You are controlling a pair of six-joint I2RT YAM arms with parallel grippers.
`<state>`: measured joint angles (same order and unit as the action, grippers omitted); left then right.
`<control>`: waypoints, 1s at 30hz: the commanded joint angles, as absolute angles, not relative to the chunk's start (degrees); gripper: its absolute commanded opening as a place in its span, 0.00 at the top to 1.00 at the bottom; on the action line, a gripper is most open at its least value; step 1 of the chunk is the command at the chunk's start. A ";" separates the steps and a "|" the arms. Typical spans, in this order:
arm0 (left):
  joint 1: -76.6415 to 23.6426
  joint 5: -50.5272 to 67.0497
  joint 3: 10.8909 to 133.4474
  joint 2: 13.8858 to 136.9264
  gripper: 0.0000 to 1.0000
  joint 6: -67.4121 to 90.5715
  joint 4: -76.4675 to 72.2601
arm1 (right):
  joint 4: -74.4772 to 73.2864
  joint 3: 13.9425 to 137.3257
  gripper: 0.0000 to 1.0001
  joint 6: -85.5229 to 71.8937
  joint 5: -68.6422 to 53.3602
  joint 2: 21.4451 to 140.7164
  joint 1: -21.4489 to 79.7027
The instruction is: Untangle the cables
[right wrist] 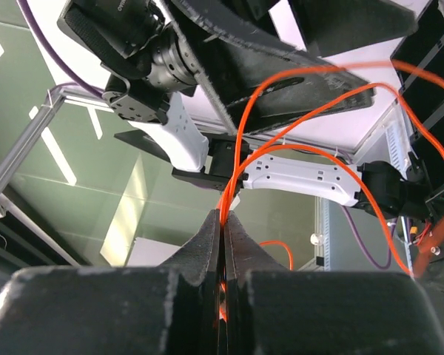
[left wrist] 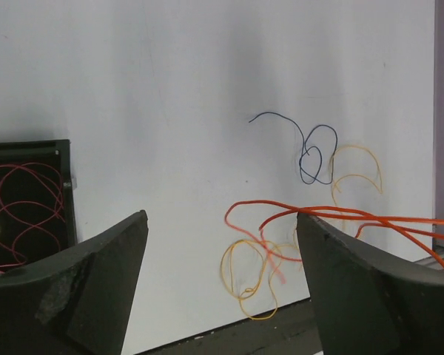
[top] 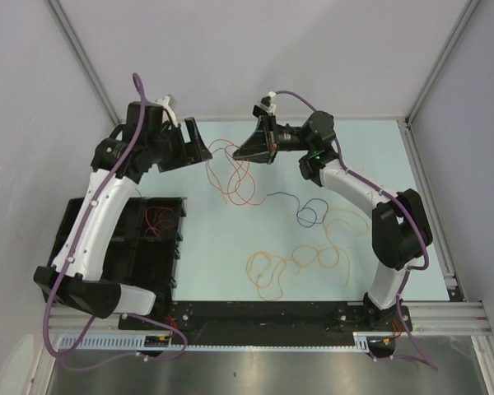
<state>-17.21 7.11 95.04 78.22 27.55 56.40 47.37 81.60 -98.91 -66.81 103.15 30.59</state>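
Observation:
An orange-red cable (top: 231,177) hangs in loops from my right gripper (top: 240,153), which is raised over the far middle of the table. In the right wrist view the right gripper (right wrist: 222,216) is shut on this cable (right wrist: 281,96). My left gripper (top: 196,146) is open just left of it. In the left wrist view the left gripper (left wrist: 222,218) is open and the orange-red cable (left wrist: 333,213) passes by its right fingertip. A dark blue cable (top: 303,211) and a yellow-orange cable (top: 300,260) lie on the table. The blue (left wrist: 316,155) and yellow (left wrist: 246,270) cables also show in the left wrist view.
A black compartment tray (top: 160,262) stands at the left with a red cable (top: 158,219) in it; the tray (left wrist: 63,159) also shows in the left wrist view. A black rail (top: 263,314) runs along the near edge. Walls close the back and sides.

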 commanded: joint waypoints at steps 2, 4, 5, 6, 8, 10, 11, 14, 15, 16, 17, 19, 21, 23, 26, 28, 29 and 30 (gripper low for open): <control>-17.14 2.29 103.79 74.80 0.13 21.19 62.30 | 53.43 81.74 1.00 -102.21 -68.20 101.51 30.85; -17.23 1.06 103.89 73.57 0.13 20.48 62.05 | 54.75 81.74 1.00 -103.62 -68.99 102.13 30.85; -17.23 1.32 103.54 72.09 0.14 19.43 60.66 | 57.54 81.83 1.00 -106.41 -69.34 103.00 30.85; -17.66 1.67 103.19 71.46 0.14 18.73 59.86 | 59.48 81.74 1.00 -108.18 -69.52 103.53 30.59; -19.85 4.13 102.13 69.62 0.13 15.32 56.88 | 64.57 81.30 1.00 -113.00 -69.17 104.76 30.41; -22.14 4.66 101.08 68.73 0.13 11.54 54.86 | 65.65 81.21 1.00 -113.90 -68.73 105.20 30.32; -24.24 5.01 100.73 68.38 0.12 10.38 54.50 | 65.65 81.21 1.00 -113.91 -68.82 105.38 30.41; -26.01 7.72 99.15 68.12 0.11 7.83 52.65 | 65.66 81.21 1.00 -114.08 -69.17 105.82 30.76; -26.02 8.78 98.53 68.03 0.10 7.56 51.95 | 65.74 81.12 1.00 -114.08 -69.26 105.99 31.11; -26.02 10.18 97.31 67.85 0.10 6.95 50.55 | 65.66 81.12 1.00 -114.17 -69.43 105.91 31.29; -26.19 12.98 96.95 68.03 0.09 6.42 50.19 | 65.74 81.21 1.00 -114.17 -69.43 106.00 31.46; -26.89 14.41 97.29 68.73 0.09 4.58 49.84 | 65.39 81.21 1.00 -114.08 -69.87 106.00 31.81; -28.03 15.99 97.38 69.17 0.08 3.26 49.57 | 65.22 81.21 1.00 -114.00 -70.22 106.00 31.99; -29.09 16.35 97.73 69.34 0.08 1.68 49.66 | 64.86 81.12 1.00 -113.91 -70.31 105.82 32.25; -30.23 13.63 97.82 69.87 0.08 0.18 49.48 | 63.90 81.12 1.00 -113.29 -70.84 105.82 32.34; -30.58 12.66 98.00 70.48 0.08 -1.30 49.39 | 63.46 81.21 1.00 -113.03 -70.93 105.73 32.61; -30.93 12.57 98.00 70.58 0.08 -1.67 49.39 | 63.46 81.12 1.00 -113.20 -71.01 105.82 32.78; -31.11 12.39 97.91 70.75 0.08 -2.37 49.31 | 63.46 81.12 1.00 -113.12 -71.10 105.82 32.87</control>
<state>-30.06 12.62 97.34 70.24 2.24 51.44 61.87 80.97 -113.58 -69.97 105.86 32.25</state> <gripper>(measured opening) 0.919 0.018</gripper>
